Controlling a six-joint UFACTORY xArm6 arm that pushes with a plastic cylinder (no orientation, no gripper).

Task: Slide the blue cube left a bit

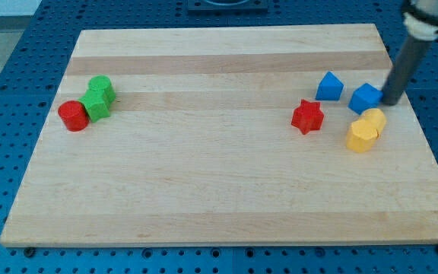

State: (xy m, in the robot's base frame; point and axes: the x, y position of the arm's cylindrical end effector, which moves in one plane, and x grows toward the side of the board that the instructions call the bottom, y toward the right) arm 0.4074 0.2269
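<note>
The blue cube [365, 98] sits on the wooden board [219, 183] near the view's right edge. My tip [391, 101] is right beside the cube on its right side, touching or almost touching it. The dark rod slants up toward the view's top right corner. A second blue block [329, 86] with a peaked top lies just left of the cube and slightly higher.
A red star block [308, 116] lies left of and below the cube. A yellow block [366, 130] lies directly below the cube. At the view's left, a green block [97, 97] touches a red cylinder [73, 116].
</note>
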